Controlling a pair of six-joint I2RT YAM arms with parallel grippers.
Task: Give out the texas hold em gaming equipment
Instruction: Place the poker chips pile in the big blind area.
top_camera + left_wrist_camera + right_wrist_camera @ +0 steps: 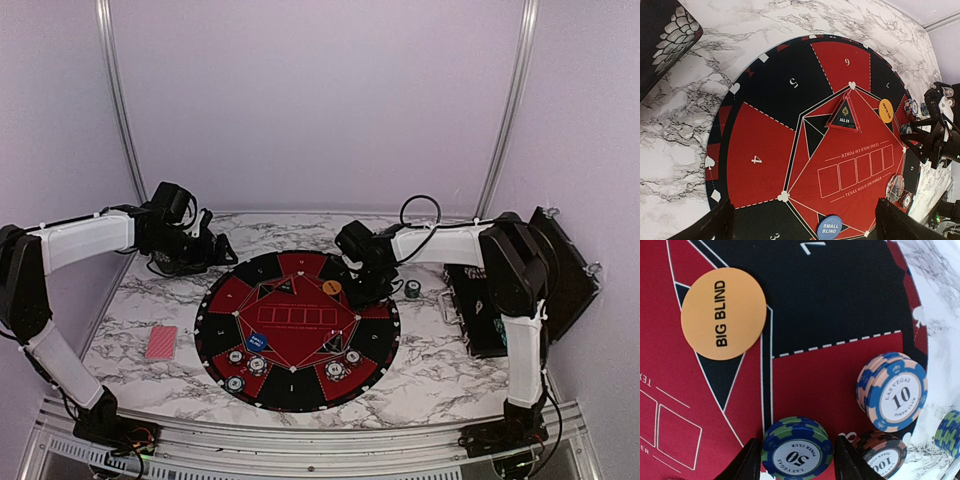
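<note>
My right gripper (365, 285) is at the mat's far right; its fingers (747, 462) are closed on the sides of a blue-green "50" chip stack (797, 452) resting on the mat. A "10" stack (892, 392) and a "100" stack (880, 455) stand beside it, and the orange "BIG BLIND" disc (722, 313) lies nearby. My left gripper (205, 250) is open and empty above the mat's far left edge. The blue "SMALL BLIND" marker (829, 227) lies on the mat. Several chips (245, 368) sit at the mat's near side. Red-backed cards (160, 342) lie on the table to the left.
The round black-and-red mat (225, 300) fills the table's middle. A black case (490, 310) lies open at the right. A green chip stack (412, 290) stands on the marble between mat and case. An "ALL IN" triangle (844, 116) sits on the mat.
</note>
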